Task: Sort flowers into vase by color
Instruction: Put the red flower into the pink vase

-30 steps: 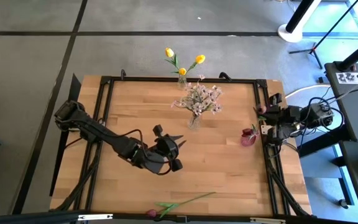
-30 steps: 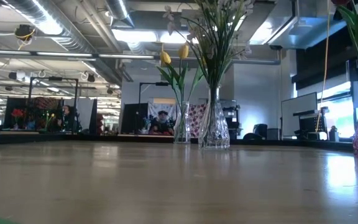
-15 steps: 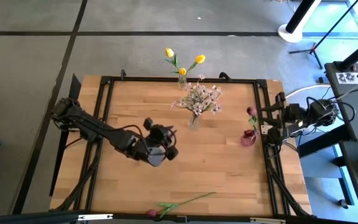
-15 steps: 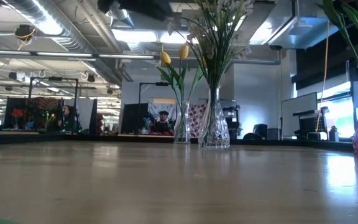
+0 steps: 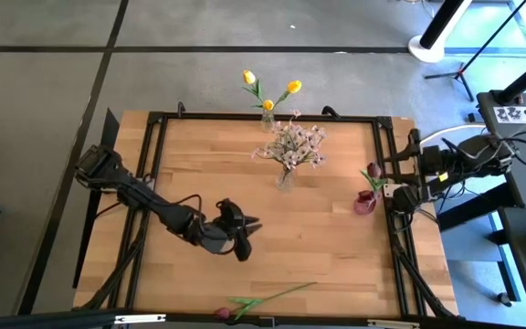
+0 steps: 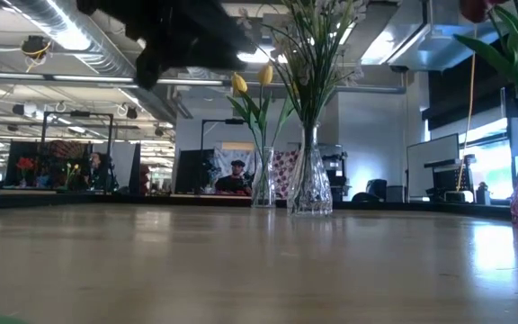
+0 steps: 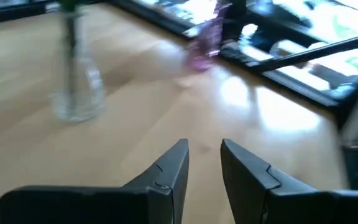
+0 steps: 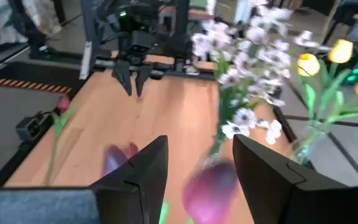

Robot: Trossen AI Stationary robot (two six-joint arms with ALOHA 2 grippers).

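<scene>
A dark red tulip [image 5: 373,171] stands in the pink vase [image 5: 365,202] at the table's right edge, leaning right. My right gripper [image 5: 394,174] is open just right of it; the bloom [image 8: 210,186] shows blurred beyond its fingers, and I cannot tell whether they touch it. Another dark red tulip [image 5: 265,299] lies flat on the table at the near edge. Yellow tulips [image 5: 268,91] stand in a clear vase at the far edge. White-pink sprays [image 5: 292,143] fill a clear vase [image 5: 286,177] mid-table. My left gripper [image 5: 247,236] hovers mostly shut over the table's middle, holding nothing [image 7: 204,146].
A black frame [image 5: 386,137] runs round the tabletop. Bare wood [image 5: 318,242] lies between my left gripper and the pink vase. Cables and a dark stand [image 5: 510,183] sit beyond the right edge. A person [image 6: 234,176] sits in the room behind the table.
My left gripper has turned about, gone a little toward the near edge and come down; its arm now shows at the top of the low view. My right gripper has opened, leaving the dark red tulip standing in the pink vase.
</scene>
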